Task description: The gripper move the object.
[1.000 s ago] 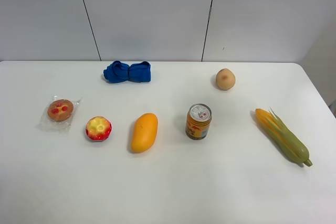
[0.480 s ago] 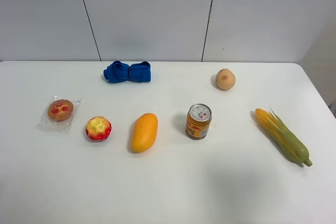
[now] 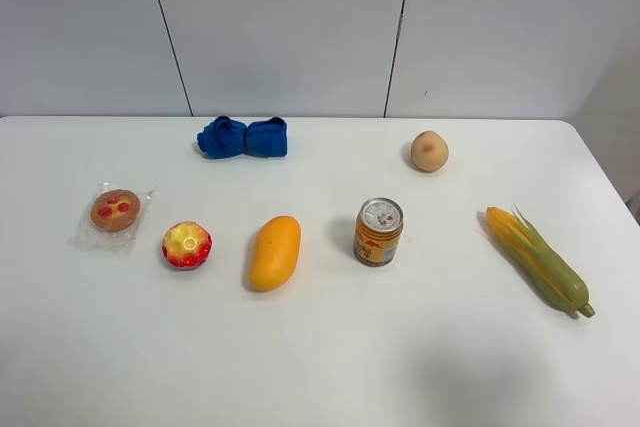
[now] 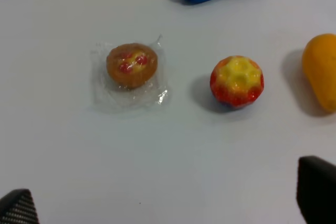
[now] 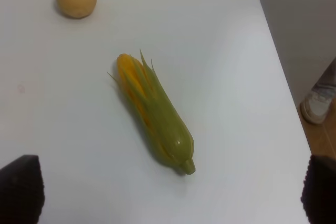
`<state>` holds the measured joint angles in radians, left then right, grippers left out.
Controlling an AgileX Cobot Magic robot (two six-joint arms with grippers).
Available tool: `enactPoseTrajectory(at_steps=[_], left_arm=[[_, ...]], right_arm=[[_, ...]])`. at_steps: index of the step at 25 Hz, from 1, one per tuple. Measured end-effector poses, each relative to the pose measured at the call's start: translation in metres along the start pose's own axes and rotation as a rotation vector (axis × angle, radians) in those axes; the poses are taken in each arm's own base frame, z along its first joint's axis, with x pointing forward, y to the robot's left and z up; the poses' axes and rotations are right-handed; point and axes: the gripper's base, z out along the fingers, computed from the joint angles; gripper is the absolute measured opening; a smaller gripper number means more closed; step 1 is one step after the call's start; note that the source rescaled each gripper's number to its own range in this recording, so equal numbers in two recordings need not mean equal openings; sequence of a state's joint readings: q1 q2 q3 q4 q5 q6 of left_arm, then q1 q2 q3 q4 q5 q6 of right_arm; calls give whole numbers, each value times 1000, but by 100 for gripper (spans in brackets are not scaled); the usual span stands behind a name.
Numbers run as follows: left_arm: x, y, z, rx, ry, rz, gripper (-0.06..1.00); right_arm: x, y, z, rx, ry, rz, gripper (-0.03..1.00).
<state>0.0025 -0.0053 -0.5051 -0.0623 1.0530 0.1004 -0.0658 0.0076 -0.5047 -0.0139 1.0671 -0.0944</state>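
The object, a small round red toy fruit with a yellow dimpled top [image 3: 188, 245], sits on the white table at the left, between a wrapped pastry and an orange mango. It also shows in the left wrist view [image 4: 237, 81]. My left gripper [image 4: 168, 205] is open and empty, with its fingertips [image 4: 316, 192] wide apart, short of the fruit. My right gripper [image 5: 170, 192] is open and empty over the table near a corn cob [image 5: 155, 113]. Neither arm shows in the exterior high view.
A wrapped pastry [image 3: 115, 210], an orange mango [image 3: 275, 252], a drink can [image 3: 379, 232], a tan-peach fruit [image 3: 429, 151], a blue cloth [image 3: 243, 137] and the corn cob [image 3: 538, 260] lie spread on the table [image 3: 330, 367]. The table's right edge [image 5: 286, 93] is near the corn.
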Motion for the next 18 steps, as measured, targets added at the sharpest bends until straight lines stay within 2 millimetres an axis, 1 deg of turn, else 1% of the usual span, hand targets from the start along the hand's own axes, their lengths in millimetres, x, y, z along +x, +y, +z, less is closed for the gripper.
enactPoseTrajectory(at_steps=[18], left_arm=[[0,0,0,0,0,0,100]], right_arm=[[2,-3,0,34,0,40,99]])
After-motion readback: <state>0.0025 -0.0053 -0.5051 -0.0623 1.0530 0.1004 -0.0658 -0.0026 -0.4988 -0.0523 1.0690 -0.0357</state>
